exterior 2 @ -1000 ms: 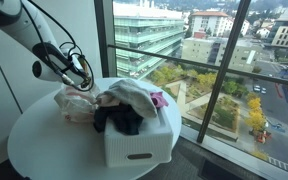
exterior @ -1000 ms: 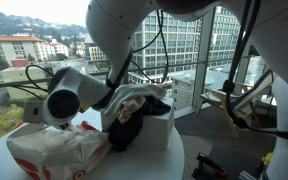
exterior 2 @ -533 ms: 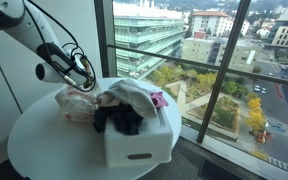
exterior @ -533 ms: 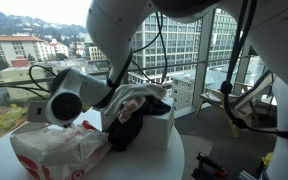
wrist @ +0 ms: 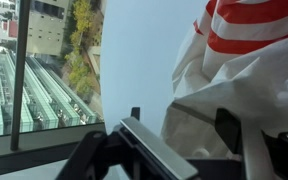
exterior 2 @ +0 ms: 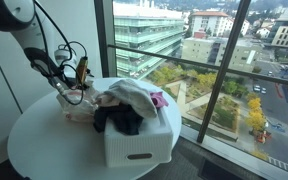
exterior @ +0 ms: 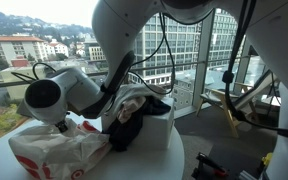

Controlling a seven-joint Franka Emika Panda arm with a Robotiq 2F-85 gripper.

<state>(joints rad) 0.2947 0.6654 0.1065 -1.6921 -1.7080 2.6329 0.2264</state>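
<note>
A white plastic bag with red stripes (exterior: 56, 150) (exterior 2: 77, 106) lies crumpled on the round white table (exterior 2: 39, 150), next to a white laundry basket (exterior 2: 136, 150) (exterior: 156, 130). My gripper (exterior 2: 70, 90) (exterior: 66, 124) points down onto the bag's top. In the wrist view the gripper (wrist: 179, 128) has its jaws wide apart, and a fold of the bag (wrist: 249, 70) bulges between the fingers. One grey pad (wrist: 154, 150) shows bare on the left. I see no squeeze on the bag, so the gripper is open.
The basket is heaped with clothes: a pale garment (exterior 2: 132, 95), a black one (exterior 2: 119, 121) and a pink bit (exterior 2: 157, 100). Tall windows (exterior 2: 184, 60) stand right behind the table. Cables (exterior: 159, 50) hang from the arm. Other equipment (exterior: 234, 105) stands beside the table.
The jaws have spread apart from a near-shut stand. The wrist has shifted a little sideways over the top of the bag.
</note>
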